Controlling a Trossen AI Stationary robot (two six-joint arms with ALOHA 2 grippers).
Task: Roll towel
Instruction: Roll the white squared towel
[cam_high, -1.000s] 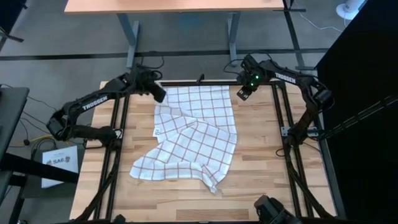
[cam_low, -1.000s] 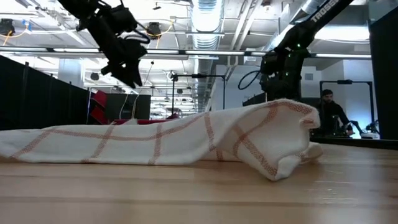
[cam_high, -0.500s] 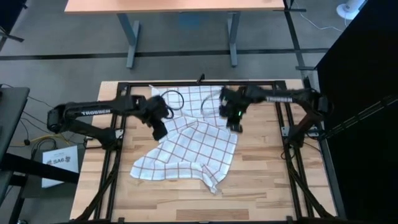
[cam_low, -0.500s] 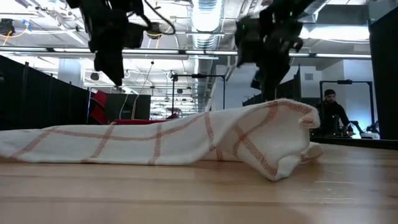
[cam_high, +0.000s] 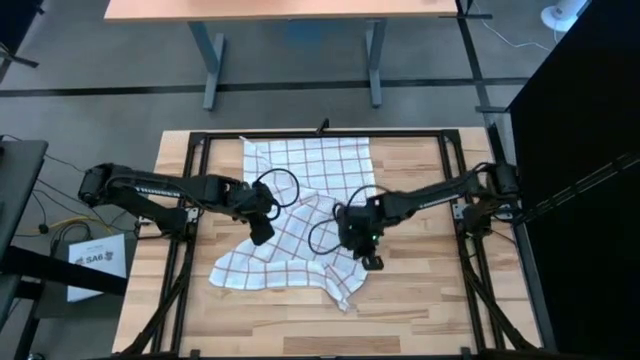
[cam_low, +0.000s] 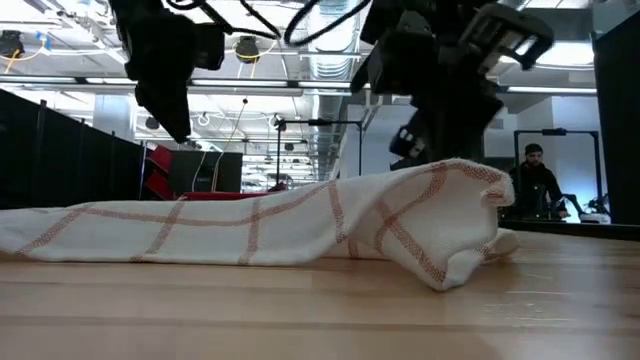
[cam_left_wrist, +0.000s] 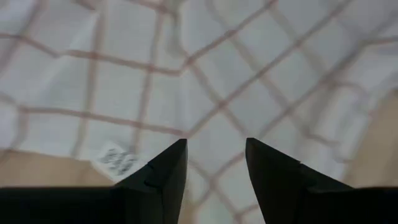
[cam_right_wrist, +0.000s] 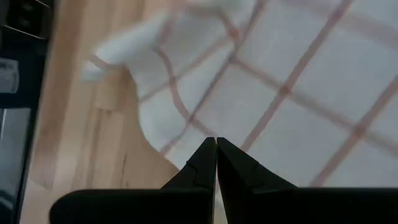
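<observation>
Towel, thin white cloth with dark grid lines (cam_high: 310, 220), lies crumpled on wooden bench (cam_high: 420, 300). Left gripper (cam_high: 263, 234) above it, jaws open, empty. Right gripper (cam_high: 371, 262) above near edge, jaws shut, empty. Risk: shut jaws push cloth, bunch it. Left wrist view alone shows small white tag (cam_left_wrist: 116, 160).

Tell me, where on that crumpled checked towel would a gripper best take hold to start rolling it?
Probably the towel's near end, where a loose corner pokes out over bare table. Coming from above at that edge seems easiest: the cloth is bunched and lifted there rather than lying flat. The left gripper, open, hangs over the tag side; the right gripper, shut, hangs nearer that corner.
</observation>
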